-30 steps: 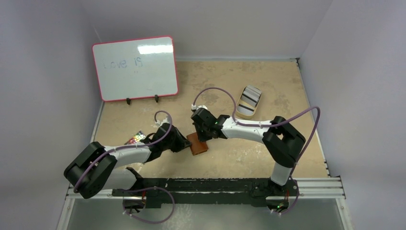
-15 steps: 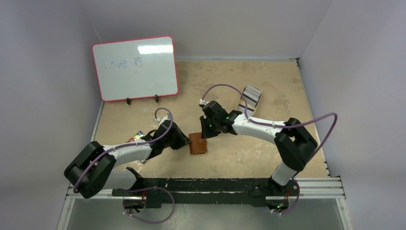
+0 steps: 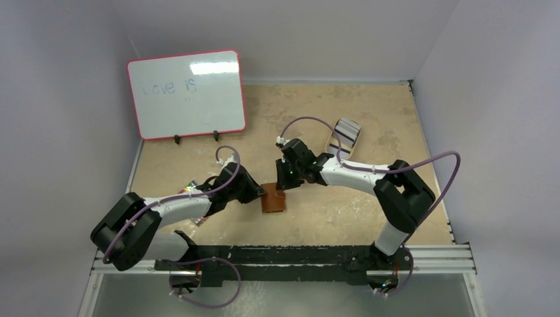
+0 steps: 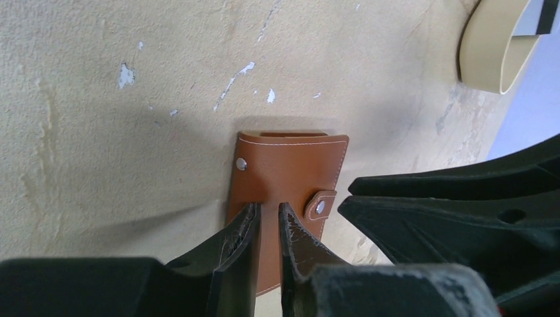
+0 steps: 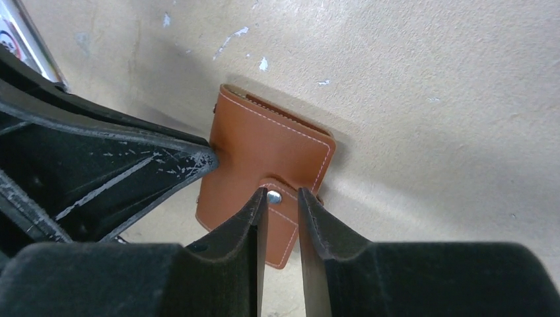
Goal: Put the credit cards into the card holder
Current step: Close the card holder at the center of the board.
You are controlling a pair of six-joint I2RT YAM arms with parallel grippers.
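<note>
Top external: left hand (image 3: 256, 193) clamps card holder (image 3: 274, 202); right hand (image 3: 282, 187) over it, tin (image 3: 334, 146) behind.

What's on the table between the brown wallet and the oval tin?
Nothing: the left wrist view shows bare tabletop between the card holder and the tin. From above, the right arm hangs over that stretch.

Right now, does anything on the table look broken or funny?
Only the tabletop: its tan surface has small white chipped spots near the card holder, like flaked paint. The holder itself looks undamaged.
</note>
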